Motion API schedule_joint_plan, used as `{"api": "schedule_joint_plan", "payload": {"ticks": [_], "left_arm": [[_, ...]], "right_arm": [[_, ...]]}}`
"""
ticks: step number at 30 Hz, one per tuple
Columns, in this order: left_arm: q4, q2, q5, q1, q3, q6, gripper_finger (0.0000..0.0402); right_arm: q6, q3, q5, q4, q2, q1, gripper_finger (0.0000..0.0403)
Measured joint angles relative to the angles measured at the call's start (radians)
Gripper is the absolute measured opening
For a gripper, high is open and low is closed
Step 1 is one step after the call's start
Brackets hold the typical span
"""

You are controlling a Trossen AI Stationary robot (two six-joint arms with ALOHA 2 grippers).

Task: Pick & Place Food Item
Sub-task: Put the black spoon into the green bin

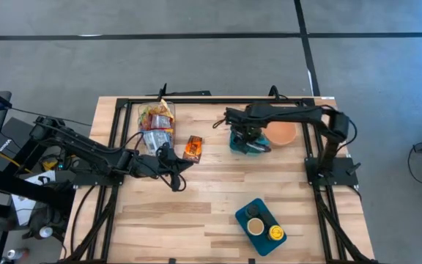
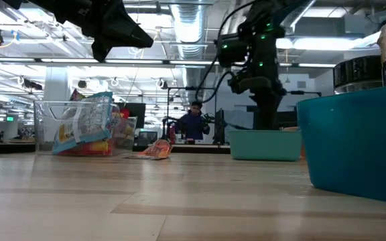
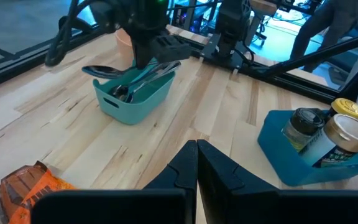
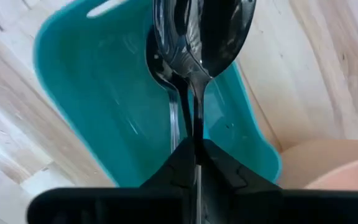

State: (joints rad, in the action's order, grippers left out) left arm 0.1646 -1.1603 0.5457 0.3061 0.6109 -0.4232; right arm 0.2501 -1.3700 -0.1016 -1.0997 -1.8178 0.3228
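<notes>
The right wrist view alone showed the right gripper (image 4: 194,146) pinched on the handle of a dark spoon (image 4: 219,34), held over the teal bin (image 4: 98,93); from overhead this gripper (image 1: 249,136) merely sat above the bin (image 1: 239,145). The left wrist view added utensils (image 3: 126,87) lying inside that bin (image 3: 135,93). The left gripper (image 3: 196,163) hung above the table with fingers pressed together, holding nothing.

The surface was a light wooden plank table (image 1: 196,213) in a black frame. The low view showed an open hall beyond with a person (image 2: 193,124) standing far off.

A clear container (image 1: 156,121) at the table's far left held packaged snacks. The orange snack packet (image 1: 193,148) lay flat on the table just beside it. A blue tray (image 1: 258,224) near the front held jars. A peach bowl (image 1: 283,134) stood touching the teal bin.
</notes>
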Motion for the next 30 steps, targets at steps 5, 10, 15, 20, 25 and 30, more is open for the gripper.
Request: {"api": "schedule_joint_plan", "payload": {"ticks": [5,10,15,20,25,30], "left_arm": [[0.000,0.000,0.000,0.000,0.000,0.000,0.0001],[-0.004,0.000,0.000,0.000,0.000,0.000,0.0001],[-0.005,0.000,0.000,0.001,0.000,0.000,0.0001],[-0.007,0.000,0.000,0.001,0.000,0.000,0.0001],[-0.007,0.000,0.000,0.001,0.000,0.000,0.0001],[-0.007,0.000,0.000,0.001,0.000,0.000,0.0001]], "right_arm": [[-0.023,-0.077,0.014,-0.081,-0.090,0.002,0.0011],[-0.041,-0.140,0.017,-0.150,-0.164,-0.008,0.0011],[-0.042,-0.178,0.016,-0.194,-0.187,-0.008,0.0011],[-0.042,-0.191,0.020,-0.209,-0.155,-0.008,0.0011],[-0.041,-0.190,0.024,-0.250,-0.145,-0.008,0.0011],[-0.041,-0.190,0.038,-0.251,-0.150,-0.012,0.0011]]}}
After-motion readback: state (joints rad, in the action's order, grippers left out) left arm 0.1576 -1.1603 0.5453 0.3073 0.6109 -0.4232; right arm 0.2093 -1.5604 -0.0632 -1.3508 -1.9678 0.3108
